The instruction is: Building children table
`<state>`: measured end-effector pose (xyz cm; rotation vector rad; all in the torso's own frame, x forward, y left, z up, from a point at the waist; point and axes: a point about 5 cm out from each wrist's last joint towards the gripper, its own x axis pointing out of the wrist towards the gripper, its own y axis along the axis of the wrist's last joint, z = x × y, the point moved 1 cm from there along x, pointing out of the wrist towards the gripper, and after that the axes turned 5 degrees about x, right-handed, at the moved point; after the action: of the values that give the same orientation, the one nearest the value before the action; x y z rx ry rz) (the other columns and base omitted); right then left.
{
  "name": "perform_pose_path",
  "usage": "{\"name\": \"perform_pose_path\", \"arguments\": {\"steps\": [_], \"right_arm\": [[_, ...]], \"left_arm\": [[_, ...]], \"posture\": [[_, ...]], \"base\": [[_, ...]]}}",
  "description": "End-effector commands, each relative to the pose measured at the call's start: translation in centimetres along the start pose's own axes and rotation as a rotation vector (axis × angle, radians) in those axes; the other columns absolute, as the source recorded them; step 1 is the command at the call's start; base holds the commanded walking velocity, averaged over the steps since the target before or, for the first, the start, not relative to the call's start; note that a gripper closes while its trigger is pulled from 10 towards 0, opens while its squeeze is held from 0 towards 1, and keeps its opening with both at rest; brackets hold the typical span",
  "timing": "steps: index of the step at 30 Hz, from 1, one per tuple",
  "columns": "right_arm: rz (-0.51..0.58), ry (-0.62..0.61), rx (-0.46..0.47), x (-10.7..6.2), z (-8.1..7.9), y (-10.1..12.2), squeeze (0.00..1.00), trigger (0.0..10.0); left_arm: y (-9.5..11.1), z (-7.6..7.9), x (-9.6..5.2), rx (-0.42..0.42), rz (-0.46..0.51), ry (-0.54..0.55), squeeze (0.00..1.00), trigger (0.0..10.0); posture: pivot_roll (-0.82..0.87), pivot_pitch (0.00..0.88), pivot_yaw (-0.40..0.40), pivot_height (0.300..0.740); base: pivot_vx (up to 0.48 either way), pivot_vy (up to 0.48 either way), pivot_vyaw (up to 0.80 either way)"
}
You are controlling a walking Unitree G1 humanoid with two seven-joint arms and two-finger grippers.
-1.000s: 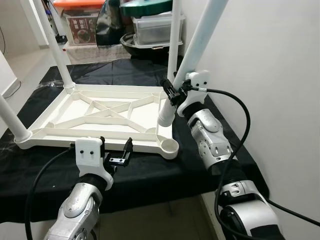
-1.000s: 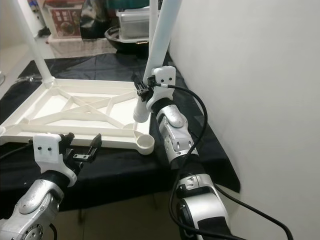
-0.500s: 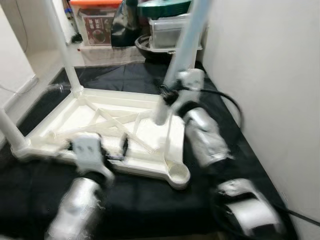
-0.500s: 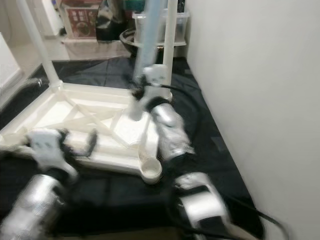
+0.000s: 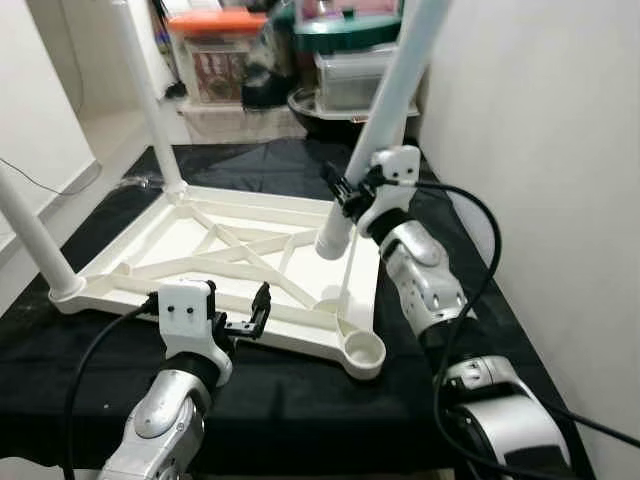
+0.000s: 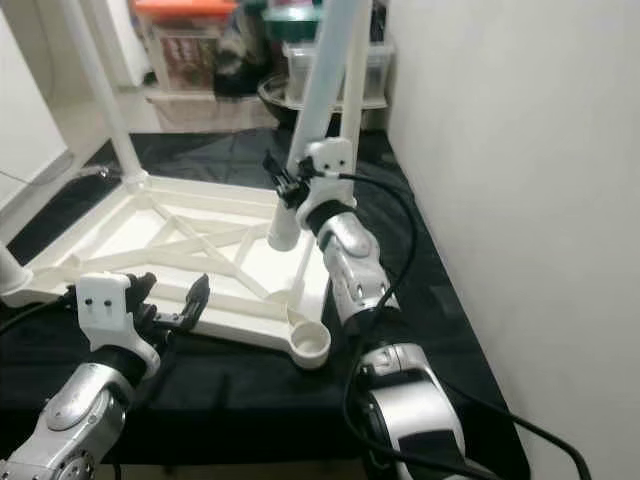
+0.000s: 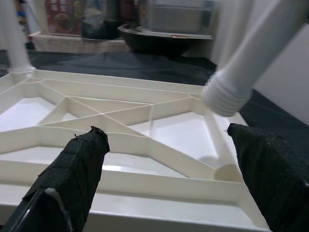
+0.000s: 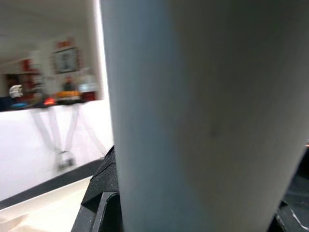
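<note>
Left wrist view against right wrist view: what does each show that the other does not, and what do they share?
Left wrist view: the upturned white tabletop with its crossed ribs, the leg's threaded end hanging above it, and the left gripper with jaws open. Right wrist view: a bright room behind, and the right gripper shut on the leg. Both: the white table leg.

A black cloth [image 5: 300,410] covers the low surface in front. A plain white wall [image 5: 540,130] runs along the right. At the far end sit a clear bin [image 5: 355,78], a dark bowl [image 5: 310,103] and an orange-lidded box [image 5: 215,60]. Pale floor [image 5: 95,135] lies far left.
</note>
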<state>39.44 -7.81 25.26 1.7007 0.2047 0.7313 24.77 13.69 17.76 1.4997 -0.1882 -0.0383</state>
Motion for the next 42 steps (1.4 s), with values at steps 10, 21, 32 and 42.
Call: {"name": "perform_pose_path", "arguments": {"steps": [10, 21, 32, 42], "right_arm": [[-0.185, 0.183, 0.114, 0.4, 2.7, 0.5, 0.0, 10.0], [-0.282, 0.628, 0.2, -1.8, 3.0, 2.4, 0.0, 10.0], [-0.286, 0.797, 0.212, -3.1, 3.4, 3.1, 0.0, 10.0], [-0.349, 0.954, 0.215, -4.4, 2.8, 3.0, 0.0, 10.0]], "left_arm": [[-0.8, 1.6, -2.3, -0.032, -0.051, -0.125, 0.0, 10.0], [-1.6, 3.0, -4.9, -0.064, -0.115, -0.218, 0.0, 10.0], [-1.8, 3.4, -5.1, -0.073, -0.125, -0.239, 0.0, 10.0], [-1.9, 3.7, -5.6, -0.082, -0.141, -0.271, 0.0, 10.0]], "posture": [[0.06, 0.09, -0.017, 0.74], [0.08, 0.13, -0.018, 0.74], [0.08, 0.113, -0.006, 0.74], [0.08, 0.117, -0.007, 0.74]], "base": [[0.0, 0.0, 0.0], [0.0, 0.0, 0.0], [0.0, 0.0, 0.0], [0.0, 0.0, 0.0]]}}
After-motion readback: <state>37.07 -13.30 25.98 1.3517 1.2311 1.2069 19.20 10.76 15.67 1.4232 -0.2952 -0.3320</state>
